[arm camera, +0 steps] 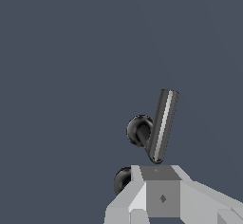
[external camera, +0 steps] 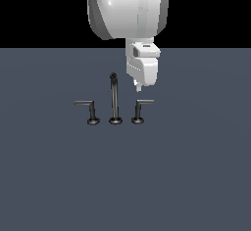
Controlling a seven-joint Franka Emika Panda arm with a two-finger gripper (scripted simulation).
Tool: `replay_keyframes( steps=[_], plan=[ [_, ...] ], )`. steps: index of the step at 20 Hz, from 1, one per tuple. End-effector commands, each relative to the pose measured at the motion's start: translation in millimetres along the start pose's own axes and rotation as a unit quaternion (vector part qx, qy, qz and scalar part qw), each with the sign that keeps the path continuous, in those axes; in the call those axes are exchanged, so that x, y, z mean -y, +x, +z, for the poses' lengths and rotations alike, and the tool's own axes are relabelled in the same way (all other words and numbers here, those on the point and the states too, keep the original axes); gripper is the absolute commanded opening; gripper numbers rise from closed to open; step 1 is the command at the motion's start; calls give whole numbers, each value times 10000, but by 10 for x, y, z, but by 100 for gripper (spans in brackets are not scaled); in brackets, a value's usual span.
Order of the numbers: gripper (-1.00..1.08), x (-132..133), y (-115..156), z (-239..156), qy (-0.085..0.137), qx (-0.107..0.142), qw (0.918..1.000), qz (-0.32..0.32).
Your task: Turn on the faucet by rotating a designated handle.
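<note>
Designated handle (external camera: 139, 110): short-bar lever, stood upright on its round base just beside the spout (external camera: 114, 100), on the exterior view's right; seen close below in the wrist view (arm camera: 161, 126).
Faucet (external camera: 114, 108): set on the grey bench (external camera: 196, 176).
Long-bar handle (external camera: 88, 110): placed on the spout's other side.
Gripper (external camera: 138, 85): hung above the designated handle, apart from it; fingers appear pressed together, nothing pinched.
</note>
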State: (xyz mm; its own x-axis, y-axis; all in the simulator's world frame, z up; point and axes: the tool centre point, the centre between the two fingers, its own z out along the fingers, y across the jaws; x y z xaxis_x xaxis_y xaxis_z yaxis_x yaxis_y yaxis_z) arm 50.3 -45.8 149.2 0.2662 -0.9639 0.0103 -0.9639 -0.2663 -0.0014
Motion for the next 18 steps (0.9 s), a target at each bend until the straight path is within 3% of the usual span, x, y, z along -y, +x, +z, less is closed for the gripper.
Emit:
replay_keyframes(
  steps=[1, 10, 18],
  plan=[
    [-100, 68, 117, 144, -3, 5, 9997, 263],
    [-100, 195, 392, 466, -13, 37, 9964, 852],
    [-100, 216, 445, 520, -13, 48, 9954, 960]
  ],
)
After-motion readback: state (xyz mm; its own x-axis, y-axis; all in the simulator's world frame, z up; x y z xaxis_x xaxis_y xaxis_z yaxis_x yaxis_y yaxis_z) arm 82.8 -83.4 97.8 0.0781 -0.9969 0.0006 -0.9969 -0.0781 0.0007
